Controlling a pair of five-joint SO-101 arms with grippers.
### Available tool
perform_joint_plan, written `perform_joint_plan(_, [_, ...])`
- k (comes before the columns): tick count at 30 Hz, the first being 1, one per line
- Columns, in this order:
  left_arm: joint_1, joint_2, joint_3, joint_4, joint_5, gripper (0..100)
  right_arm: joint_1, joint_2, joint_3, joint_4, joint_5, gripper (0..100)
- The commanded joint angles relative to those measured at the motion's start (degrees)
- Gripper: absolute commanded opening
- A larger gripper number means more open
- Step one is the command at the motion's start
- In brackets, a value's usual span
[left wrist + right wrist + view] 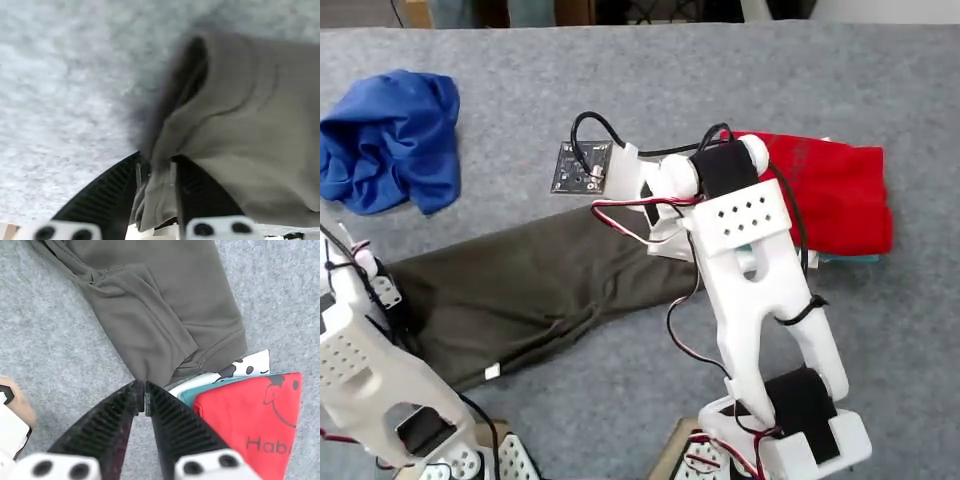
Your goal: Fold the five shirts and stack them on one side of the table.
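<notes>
- Where the high view looks down, a grey felt-like counter (720, 80) carries a crumpled blue shirt (390, 140) at the far left, well apart from the rest.
- Olive shirt (540, 290) lies stretched in a long flat band between the left arm (360, 370) and the right arm (760, 290). The cloth is matte with a few creases.
- Red shirt (835, 195) is folded to a neat rectangle at the right side, with the teal shirt (850, 258) peeking out below it.
- Left wrist view: left claw (156, 165) is clenched on a bunched fold of the olive shirt (250, 125). Black ribbed fingers (115, 190) pinch the cloth above the fuzzy counter (60, 100).
- Right wrist view: right claw (145, 390) is clenched on a corner of the olive shirt (165, 305), ribbed tips pressed together. Stitched hem and sleeve seam show.
- Just beside it is the stack. The white spotted shirt (250, 365) is lowest, the teal shirt (200, 392) lies over it, and the red shirt (255, 425) with dark print is on top. The olive hem touches the spotted edge.
</notes>
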Motion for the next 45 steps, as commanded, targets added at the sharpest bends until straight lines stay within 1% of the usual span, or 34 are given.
perform_joint_plan(1, [0.4,-0.3,-2.5,-1.7,0.5,3,-0.6,-2.2,-3.4,0.4,-0.6,1.5])
perform_joint_plan(4, [-0.4,-0.6,-5.6,-1.2,0.4,3,-0.6,-2.2,-3.4,0.4,-0.6,1.5])
perform_joint_plan(7, [-2.9,-0.9,-11.3,0.2,-2.5,3,-0.6,-2.2,-3.4,0.4,-0.6,1.5])
perform_joint_plan(12, [-9.7,-0.3,-25.4,5.3,-7.4,3,-0.5,-2.2,-3.5,0.0,-0.6,1.5])
perform_joint_plan(15, [-13.2,-0.3,-31.3,5.4,-10.1,3,-0.4,-2.2,-3.5,-1.1,-0.6,1.5])
perform_joint_plan(18, [-15.3,-0.3,-34.1,5.5,-12.7,3,-0.3,-2.2,-3.5,-3.3,-0.6,1.5])
perform_joint_plan(21, [-15.2,-0.6,-35.4,8.3,-14.3,3,-0.4,-2.2,-3.5,-5.0,-0.7,1.5])
perform_joint_plan(23, [-13.1,-0.6,-35.5,10.0,-15.7,3,-0.4,-2.2,-3.5,-4.5,-1.4,1.5])
perform_joint_plan(27, [-7.6,-1.0,-35.1,11.2,-15.5,3,0.0,-3.2,-7.6,-4.5,-2.4,1.5])
perform_joint_plan(30, [-3.6,-1.2,-35.1,11.3,-15.5,3,2.0,-4.1,-11.1,-4.5,-2.3,1.5])
perform_joint_plan(33, [0.9,-5.0,-33.3,11.3,-15.6,3,3.7,-4.2,-12.1,-4.5,-2.1,1.5])
perform_joint_plan(38, [13.4,-14.7,-26.1,11.3,-15.8,3,8.3,-4.4,-12.0,-4.1,-2.1,1.5])
perform_joint_plan(45, [35.2,-27.1,-8.9,11.2,-15.5,3,21.8,-4.4,-13.7,-4.5,-1.9,1.5])
